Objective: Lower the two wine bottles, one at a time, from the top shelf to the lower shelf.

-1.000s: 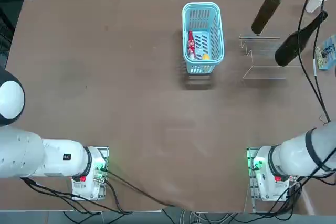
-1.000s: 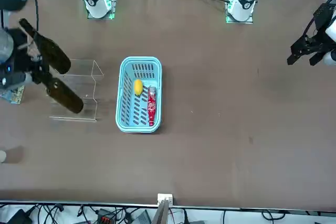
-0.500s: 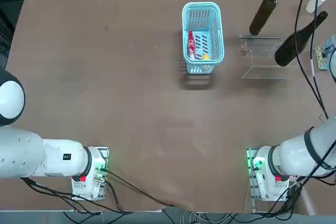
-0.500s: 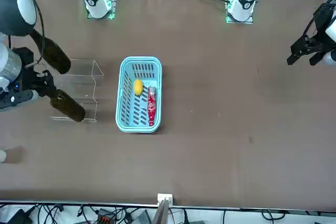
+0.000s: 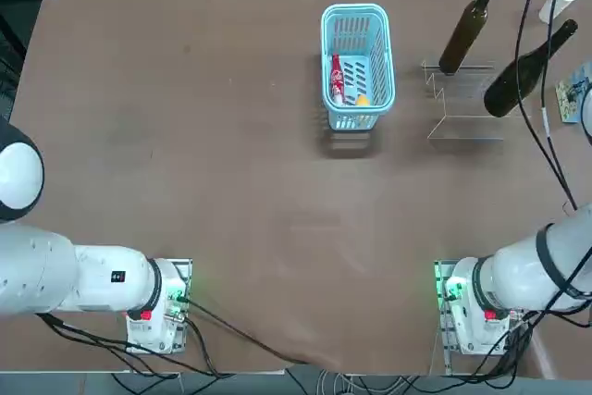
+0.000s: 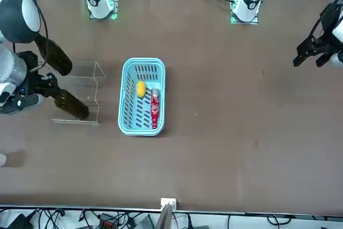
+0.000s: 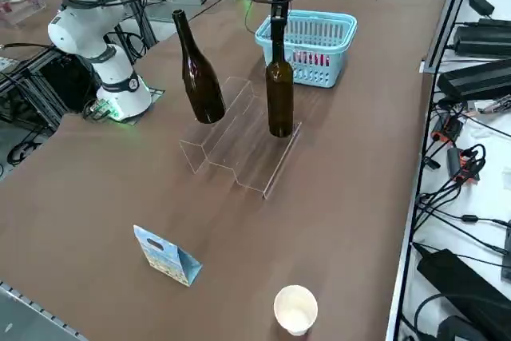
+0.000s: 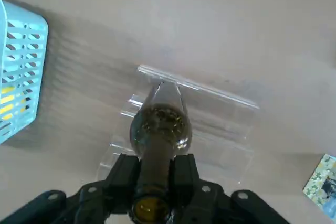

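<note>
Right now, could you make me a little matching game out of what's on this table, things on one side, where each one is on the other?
Things:
1. slimmer bottle
2. wider bottle
3. red packet
4. paper cup

Places:
A. lying in the blue basket
B. gripped at the neck by the right end effector
C. standing alone on the table
D. standing free on the clear stand

Pairs: 1-B, 2-D, 3-A, 4-C.

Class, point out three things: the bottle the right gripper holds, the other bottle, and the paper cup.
held slimmer bottle (image 7: 279,101), right side view, on its body.
wider bottle (image 7: 203,85), right side view, on its body.
paper cup (image 7: 295,308), right side view, on its rim opening.
right gripper (image 8: 155,174), right wrist view, clamped on the neck.
</note>
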Available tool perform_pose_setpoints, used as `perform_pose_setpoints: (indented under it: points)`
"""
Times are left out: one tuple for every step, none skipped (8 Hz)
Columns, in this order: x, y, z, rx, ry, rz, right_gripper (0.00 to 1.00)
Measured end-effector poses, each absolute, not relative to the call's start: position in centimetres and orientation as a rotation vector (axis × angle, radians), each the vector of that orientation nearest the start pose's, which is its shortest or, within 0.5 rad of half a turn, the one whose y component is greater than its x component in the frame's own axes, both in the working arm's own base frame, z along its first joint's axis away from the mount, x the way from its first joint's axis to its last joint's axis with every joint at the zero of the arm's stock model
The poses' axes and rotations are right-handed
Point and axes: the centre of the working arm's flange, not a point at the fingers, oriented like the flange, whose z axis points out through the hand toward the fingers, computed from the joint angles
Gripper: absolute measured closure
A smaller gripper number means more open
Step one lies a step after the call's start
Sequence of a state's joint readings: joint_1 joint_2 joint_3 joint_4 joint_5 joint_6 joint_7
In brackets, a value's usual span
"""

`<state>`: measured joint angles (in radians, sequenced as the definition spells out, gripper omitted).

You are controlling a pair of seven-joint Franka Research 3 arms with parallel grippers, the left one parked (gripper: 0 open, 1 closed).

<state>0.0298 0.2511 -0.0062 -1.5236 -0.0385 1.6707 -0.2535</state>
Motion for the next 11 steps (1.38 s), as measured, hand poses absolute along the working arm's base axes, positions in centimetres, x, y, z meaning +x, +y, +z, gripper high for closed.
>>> perform_pose_setpoints:
  points:
    - [62.7,1.1,50.4,-3.132,-0.446,0.176,0.61]
    - [62.6,1.1,50.2,-3.133,-0.447,0.172,0.61]
    - [62.5,1.1,50.0,-3.134,-0.448,0.162,0.61]
    - [62.4,1.2,49.6,-3.135,-0.450,0.147,0.61]
    - [62.3,1.2,49.1,-3.136,-0.451,0.138,0.61]
    - [62.1,1.2,49.1,-3.136,-0.452,0.132,0.61]
    - [62.0,1.2,49.1,-3.136,-0.453,0.131,0.61]
    - [61.9,1.2,49.1,-3.136,-0.453,0.133,0.59]
    - [61.9,1.2,49.2,-3.136,-0.453,0.131,0.44]
    - [61.7,1.2,49.6,-3.137,-0.452,0.126,0.27]
    - [61.4,1.2,50.3,-3.138,-0.452,0.118,0.07]
